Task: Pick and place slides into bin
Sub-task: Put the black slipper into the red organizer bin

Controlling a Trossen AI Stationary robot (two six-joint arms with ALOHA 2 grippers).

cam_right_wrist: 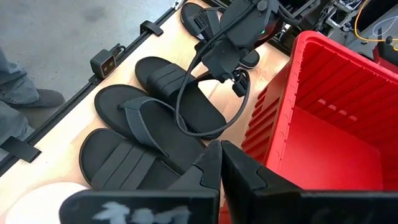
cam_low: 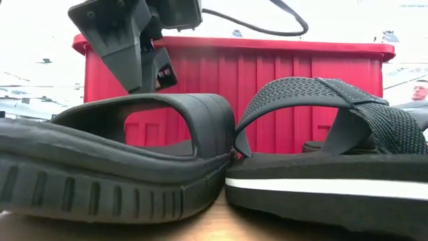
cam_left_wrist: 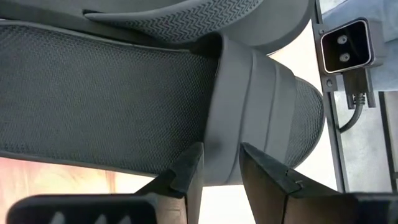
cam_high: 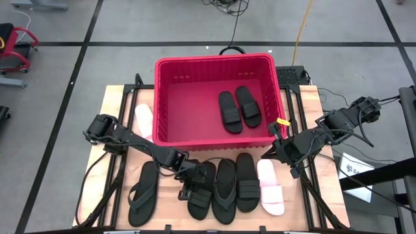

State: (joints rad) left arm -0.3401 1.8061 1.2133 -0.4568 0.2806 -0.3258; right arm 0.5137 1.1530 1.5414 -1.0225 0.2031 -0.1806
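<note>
High view: the left gripper reaches low over a black slide, fingers narrowly parted astride its strap. The right gripper hangs closed beside the red bin.

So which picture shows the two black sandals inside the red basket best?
The high view: the two black sandals lie side by side on the red basket's floor. The low view shows only its wall, the right wrist view just bare floor, the left wrist view neither.

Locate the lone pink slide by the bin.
In the high view, the pink slide lies on the table's left side against the red bin's left wall, just beyond the left arm.
</note>
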